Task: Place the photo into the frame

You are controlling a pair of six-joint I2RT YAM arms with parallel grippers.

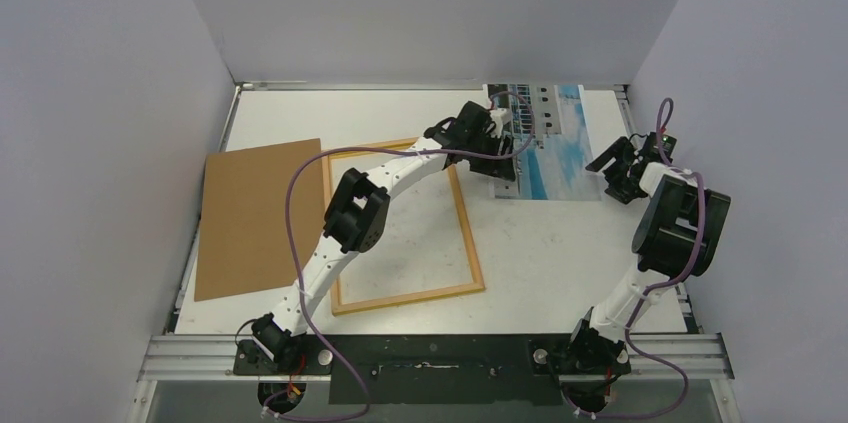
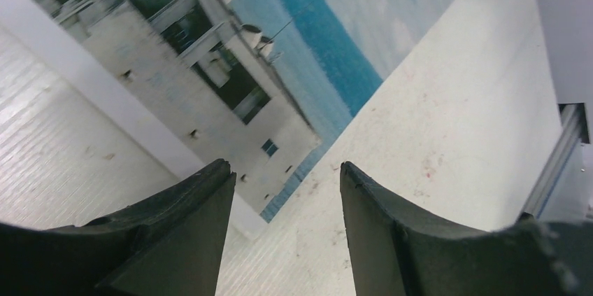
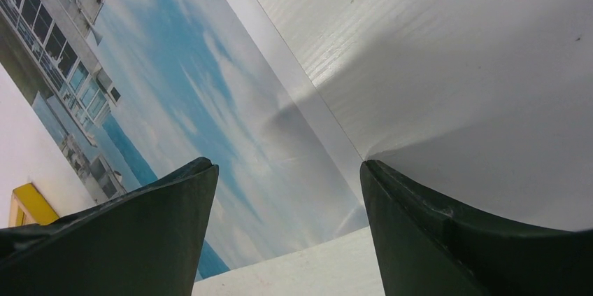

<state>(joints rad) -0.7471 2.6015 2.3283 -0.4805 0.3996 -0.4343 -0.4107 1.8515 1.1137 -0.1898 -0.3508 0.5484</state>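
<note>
Top external: left end effector (image 1: 500,168) and right end effector (image 1: 612,175) at photo (image 1: 560,143) edges, both parted, gripping nothing (frame (image 1: 468,233) nearby).

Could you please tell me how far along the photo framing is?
Done: the frame lies empty, wood side up, backing board beside it. In hand: left gripper and right gripper, both open, flank the photo, which lies flat outside the frame. Remaining: gripping the photo and laying it in the frame.

Photo (image 1: 555,148) at back wall (image 1: 430,13), no room behind. L arm (image 1: 400,175) crosses frame (image 1: 410,300). Open counter (image 1: 560,253) btwn frame & R arm (image 1: 680,228).
</note>
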